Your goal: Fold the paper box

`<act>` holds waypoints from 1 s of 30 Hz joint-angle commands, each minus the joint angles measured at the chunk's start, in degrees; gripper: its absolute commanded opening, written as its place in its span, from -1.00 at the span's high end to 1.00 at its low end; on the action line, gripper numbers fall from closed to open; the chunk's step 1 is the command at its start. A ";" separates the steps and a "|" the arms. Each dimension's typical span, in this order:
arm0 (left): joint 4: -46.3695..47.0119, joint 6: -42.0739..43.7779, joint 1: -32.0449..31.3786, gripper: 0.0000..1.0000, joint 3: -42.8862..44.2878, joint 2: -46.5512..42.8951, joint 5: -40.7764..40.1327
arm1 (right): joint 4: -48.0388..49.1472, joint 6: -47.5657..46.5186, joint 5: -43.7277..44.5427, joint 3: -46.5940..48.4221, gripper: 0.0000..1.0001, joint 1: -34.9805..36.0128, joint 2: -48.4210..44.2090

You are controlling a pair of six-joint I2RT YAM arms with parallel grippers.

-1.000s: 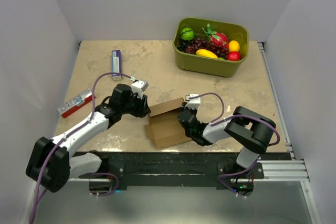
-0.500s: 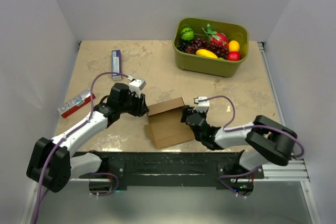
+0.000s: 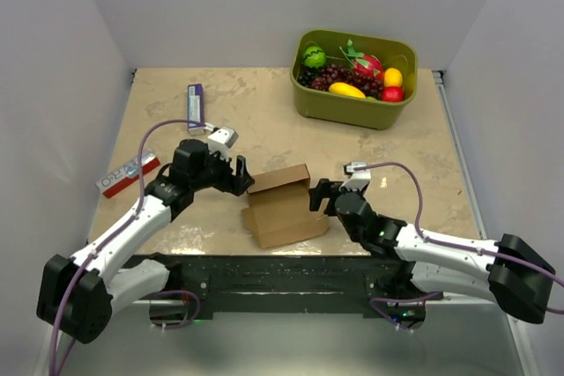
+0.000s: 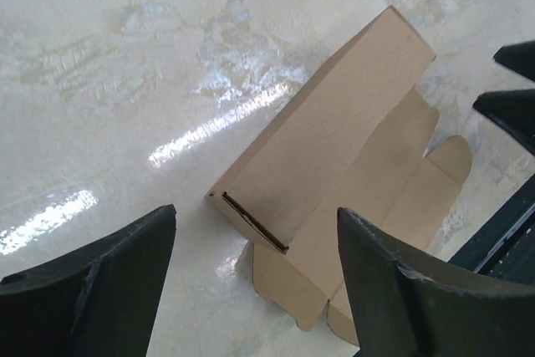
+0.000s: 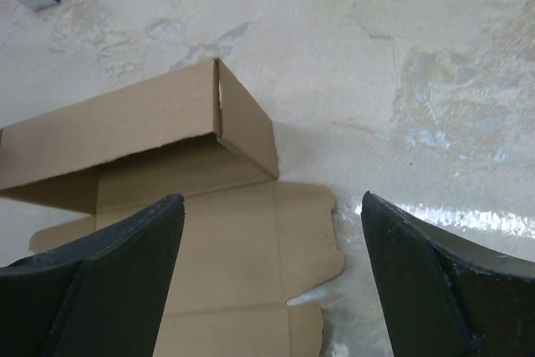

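The paper box (image 3: 282, 204) is plain brown cardboard, lying near the table's front middle. Its far part is folded up into a long raised wall, and flat flaps spread toward the front edge. My left gripper (image 3: 239, 179) sits just off the box's left end, open, nothing between its fingers. In the left wrist view the box (image 4: 334, 148) lies ahead of the open gripper (image 4: 257, 215), apart from both fingers. My right gripper (image 3: 319, 195) stands open at the box's right end. In the right wrist view the flat flap (image 5: 251, 240) lies under the open gripper (image 5: 272, 198), untouched.
A green bin (image 3: 348, 112) of toy fruit stands at the back right. A slim purple-and-white box (image 3: 196, 107) lies at the back left, and a red-and-white box (image 3: 128, 174) at the left edge. The black rail (image 3: 291, 270) runs along the front edge.
Both grippers have opened and let go of the box, drawing back from its ends. The right arm has moved up and to the right. The box has stayed put.
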 commanded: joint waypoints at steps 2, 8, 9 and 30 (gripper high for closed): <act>3.60 2.75 0.43 -0.69 -0.49 -5.70 -1.20 | -15.03 9.22 -4.98 4.57 -0.79 0.22 -1.44; 3.52 7.84 -3.86 -0.63 2.40 -4.22 -5.29 | -23.92 13.80 -10.87 5.37 -0.73 0.22 -1.70; 2.99 8.81 -7.79 -0.62 3.89 -3.95 -7.33 | -24.19 14.41 -12.01 4.67 -0.70 0.22 -1.70; 2.28 19.55 -26.29 -0.65 9.61 7.21 -22.90 | -17.66 16.80 -16.77 2.89 0.36 -0.22 6.65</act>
